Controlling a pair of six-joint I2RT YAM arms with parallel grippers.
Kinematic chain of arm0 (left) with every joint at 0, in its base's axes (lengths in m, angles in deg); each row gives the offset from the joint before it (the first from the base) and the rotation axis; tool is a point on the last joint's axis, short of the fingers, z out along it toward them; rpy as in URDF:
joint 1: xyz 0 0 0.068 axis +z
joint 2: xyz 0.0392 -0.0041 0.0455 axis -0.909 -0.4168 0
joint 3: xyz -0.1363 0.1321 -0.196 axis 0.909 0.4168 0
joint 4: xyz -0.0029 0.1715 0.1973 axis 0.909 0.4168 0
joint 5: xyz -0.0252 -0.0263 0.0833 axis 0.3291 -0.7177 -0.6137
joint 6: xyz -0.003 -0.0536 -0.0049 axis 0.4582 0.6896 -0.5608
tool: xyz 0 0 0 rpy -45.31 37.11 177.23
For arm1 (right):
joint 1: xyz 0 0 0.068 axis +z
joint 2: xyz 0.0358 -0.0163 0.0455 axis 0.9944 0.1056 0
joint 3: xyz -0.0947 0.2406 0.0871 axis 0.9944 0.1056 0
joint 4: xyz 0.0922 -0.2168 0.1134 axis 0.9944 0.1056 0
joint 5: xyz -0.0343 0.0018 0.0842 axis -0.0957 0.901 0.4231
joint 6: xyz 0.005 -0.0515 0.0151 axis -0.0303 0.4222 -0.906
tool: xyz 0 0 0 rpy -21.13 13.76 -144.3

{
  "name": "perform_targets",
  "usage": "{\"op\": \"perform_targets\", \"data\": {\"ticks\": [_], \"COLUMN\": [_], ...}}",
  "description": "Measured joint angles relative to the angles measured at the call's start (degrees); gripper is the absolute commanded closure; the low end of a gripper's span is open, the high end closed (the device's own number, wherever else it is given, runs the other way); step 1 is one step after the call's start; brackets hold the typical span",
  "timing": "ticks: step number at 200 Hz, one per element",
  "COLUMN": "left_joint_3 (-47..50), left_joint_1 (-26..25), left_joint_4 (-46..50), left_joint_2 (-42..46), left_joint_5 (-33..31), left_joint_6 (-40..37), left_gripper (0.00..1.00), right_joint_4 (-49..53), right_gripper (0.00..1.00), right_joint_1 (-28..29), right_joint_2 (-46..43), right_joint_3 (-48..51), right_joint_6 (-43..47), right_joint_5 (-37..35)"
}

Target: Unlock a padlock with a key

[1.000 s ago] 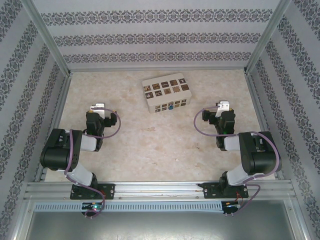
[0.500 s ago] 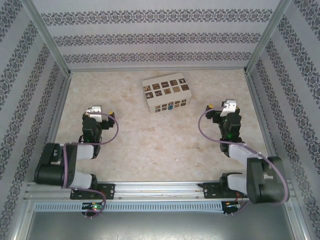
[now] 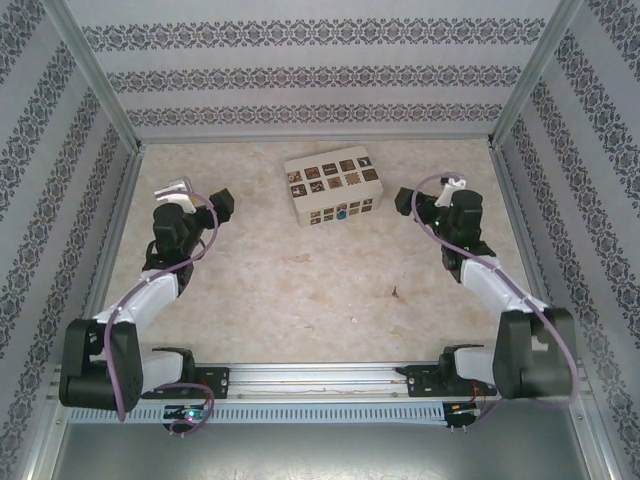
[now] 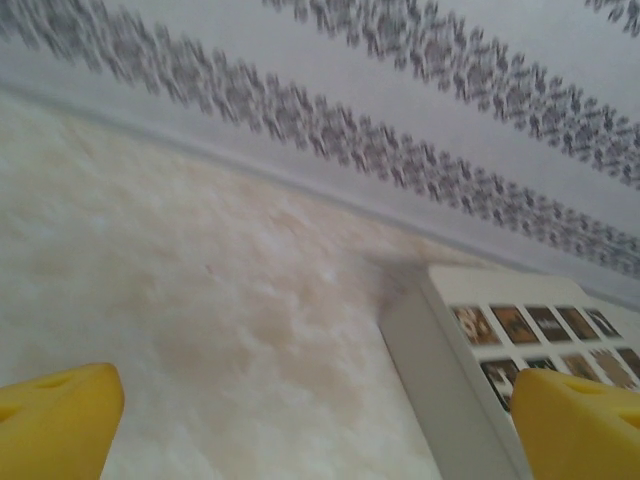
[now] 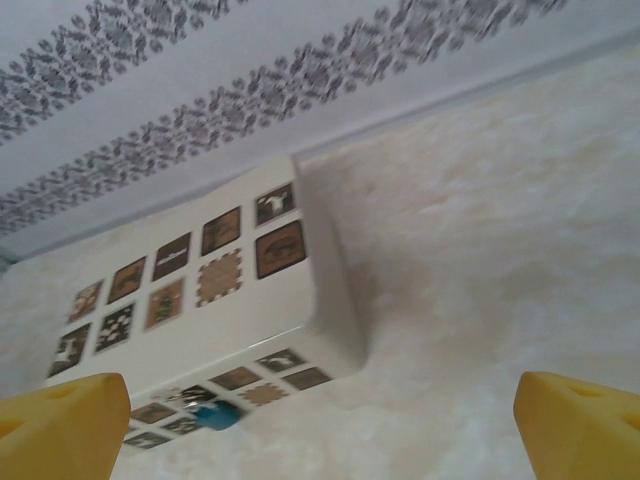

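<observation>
The tiny blue padlock [image 3: 342, 212] hangs at the near side of a white box with dark patterned squares [image 3: 333, 185]. In the right wrist view the padlock [image 5: 214, 416] shows blue with a bit of silver metal above it, low on the box's side wall [image 5: 250, 380]. My right gripper [image 5: 320, 440] is open, its yellow fingertips [image 5: 60, 420] wide apart, right of the box [image 5: 190, 300] with nothing between them. My left gripper [image 4: 320, 430] is open too, left of the box [image 4: 450, 370]. A small dark thing [image 3: 396, 292] lies on the table; I cannot tell whether it is the key.
Patterned walls [image 3: 320, 75] and metal frame posts [image 3: 95, 80] close the table [image 3: 300, 270] in at the back and both sides. Bare tabletop lies between the two arms [image 3: 150, 285] [image 3: 490, 280] and in front of the box.
Both arms have unfolded and stretched forward. The grippers have moved up, still on either side of the box. Both stayed open.
</observation>
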Motion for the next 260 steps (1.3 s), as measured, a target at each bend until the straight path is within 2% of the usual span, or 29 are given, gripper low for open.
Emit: {"op": "perform_targets", "data": {"ticks": [23,47,121,168,260], "left_joint_3": [-2.19,-5.01,-14.25,-20.83,-30.97], "left_joint_1": [-1.64,-5.55,-13.79,-16.55,-17.99], "left_joint_4": [2.21,2.67,-0.33,0.94,11.72], "left_joint_2": [-5.05,-10.12,-24.98,-30.82,-36.00], "left_joint_5": [4.50,7.54,11.10,11.45,11.93], "left_joint_6": [5.33,9.09,14.34,14.91,14.82], "left_gripper": [0.01,0.01,0.01,0.01,0.00], "right_joint_4": [1.62,2.14,2.89,5.95,9.70], "right_gripper": [0.02,0.02,0.02,0.02,0.02], "right_joint_1": [2.36,3.98,5.60,6.45,7.93], "right_joint_2": [6.19,12.66,28.26,32.30,33.16], "right_joint_3": [-4.09,-9.01,-22.08,-26.05,-28.02], "right_joint_6": [-2.99,-4.92,-6.12,-3.82,2.73], "right_joint_5": [1.03,1.33,1.70,4.87,13.27]}}
